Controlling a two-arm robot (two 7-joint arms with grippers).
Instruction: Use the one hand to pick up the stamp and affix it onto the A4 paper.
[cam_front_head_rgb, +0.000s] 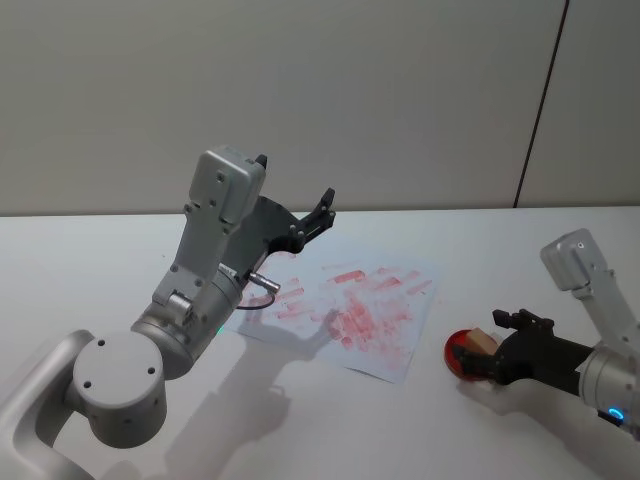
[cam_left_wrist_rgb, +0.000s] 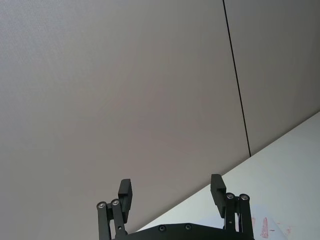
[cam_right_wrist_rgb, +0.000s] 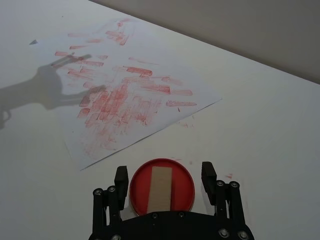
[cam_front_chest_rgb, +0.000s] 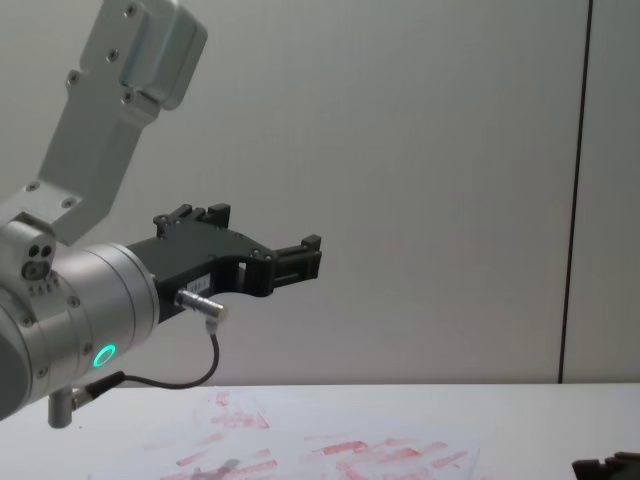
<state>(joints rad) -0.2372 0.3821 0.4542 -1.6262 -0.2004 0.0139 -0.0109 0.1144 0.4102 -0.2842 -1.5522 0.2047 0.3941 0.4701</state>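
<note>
- Right now the stamp (cam_right_wrist_rgb: 161, 188) sits upright in the round red ink pad (cam_right_wrist_rgb: 162, 186), on the bench (cam_front_head_rgb: 300, 420) just off the A4 paper's (cam_right_wrist_rgb: 130, 102) near right corner.
- You have the right gripper (cam_right_wrist_rgb: 162, 176) level with the ink pad, jaws apart, one finger on each side of the red rim and neither touching it as far as the right wrist view shows.
- Handling, as a judgement: the stamp looks like a small stiff block, tan on top, light, not fragile. A firm pinch should do; no need to squeeze hard.
- Take hold on the block's two long flanks, above the pad rim. From the paper's side the block presents its narrow length, so check that your fingers line up across it rather than across the pad.
- The pad is shallow and likely light too. If the inked face sticks, the pad may lift with the stamp; pull straight up and watch for it.
- The paper is thin, loose on the bench, already crowded with red marks. It may slide or curl under a sideways drag, so come down square.
- Path from pad to paper is short and bare bench; only a few red specks lie there.
- The left gripper (cam_front_head_rgb: 300, 220) hangs raised over the paper's far left part, jaws apart and empty, casting a shadow on the sheet. Keep your stamping to the paper's near right part and it stays out of your way.
</note>
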